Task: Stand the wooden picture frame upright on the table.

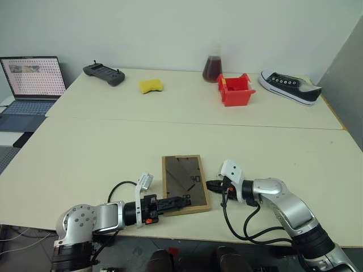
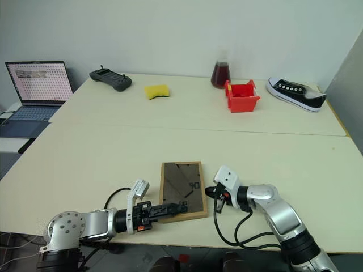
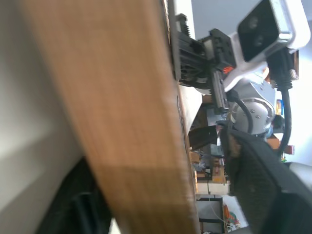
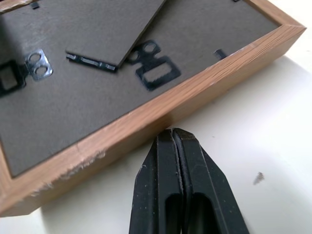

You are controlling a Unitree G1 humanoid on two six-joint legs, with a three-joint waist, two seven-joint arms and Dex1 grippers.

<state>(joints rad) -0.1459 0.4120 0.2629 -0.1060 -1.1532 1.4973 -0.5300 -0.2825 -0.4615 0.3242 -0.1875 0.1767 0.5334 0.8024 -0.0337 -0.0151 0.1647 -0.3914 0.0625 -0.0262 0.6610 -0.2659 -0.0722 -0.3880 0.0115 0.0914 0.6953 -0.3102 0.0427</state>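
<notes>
The wooden picture frame [image 1: 181, 180] lies flat with its back up on the table [image 1: 102, 153], close to the front edge. Its dark back panel and fold-out stand [image 4: 117, 29] face me. My left gripper [image 1: 180, 202] reaches in from the left over the frame's near left corner. Its fingers are apart, and the frame's light-wood edge [image 3: 112, 97] sits between them with a gap to one finger. My right gripper [image 1: 211, 185] is shut with nothing in it. Its tip [image 4: 173, 141] rests right at the frame's right side rail.
Along the far side of the table are a black controller [image 1: 104, 72], a yellow sponge [image 1: 151, 85], a flask of dark liquid [image 1: 212, 68], a red bin [image 1: 235, 90] and a black sneaker [image 1: 289, 86]. An open laptop [image 1: 34, 76] stands at the left.
</notes>
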